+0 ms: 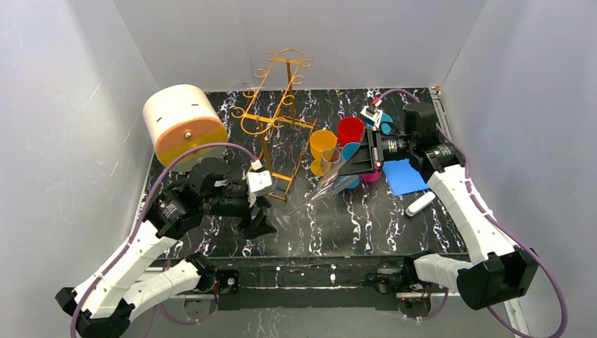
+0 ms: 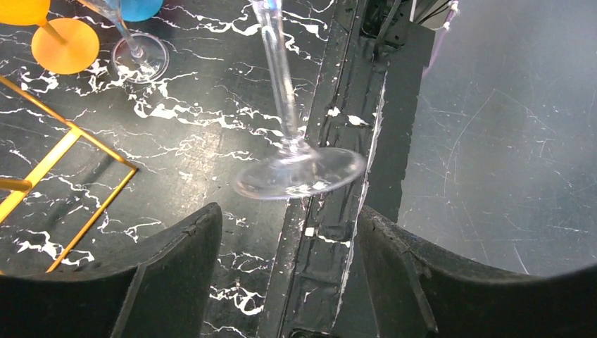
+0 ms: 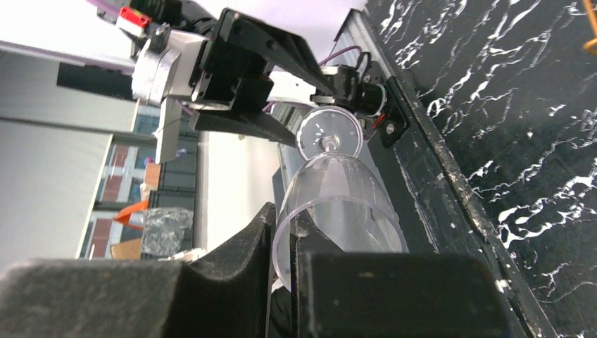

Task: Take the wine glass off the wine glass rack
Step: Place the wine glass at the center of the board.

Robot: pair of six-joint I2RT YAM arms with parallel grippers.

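Currently clear of the wine glass rack (image 1: 277, 120): clear wine glass (image 1: 329, 184), tilted almost flat over the middle of the black marbled surface (image 1: 394, 225). Bowl toward the right edge, stem slanting down to the foot near the near edge.

Held at the bowl rim by the right gripper (image 1: 346, 171). Jaws closed on the glass wall, one finger inside the rim and one outside, plain in the right wrist view. Nothing else touching the bowl.

Left gripper (image 1: 259, 224) in the air by the near edge, left of centre. Jaws spread wide, holding nothing. Glass foot (image 2: 299, 172) just ahead of the gap between the fingers (image 2: 176, 260), touching neither. Foot over the marbled surface; contact with the surface not determinable.

Rack upright, left of centre toward the far edge, rectangular wire base on the surface. Near corner of the base close to the glass foot but apart from it.

Cream-and-orange cylindrical box (image 1: 184, 121) at the far left corner. Orange cup (image 1: 322, 144) and red cup (image 1: 350, 130) left of the right gripper, toward the far edge. Blue sheet (image 1: 405, 177) flat near the right edge.
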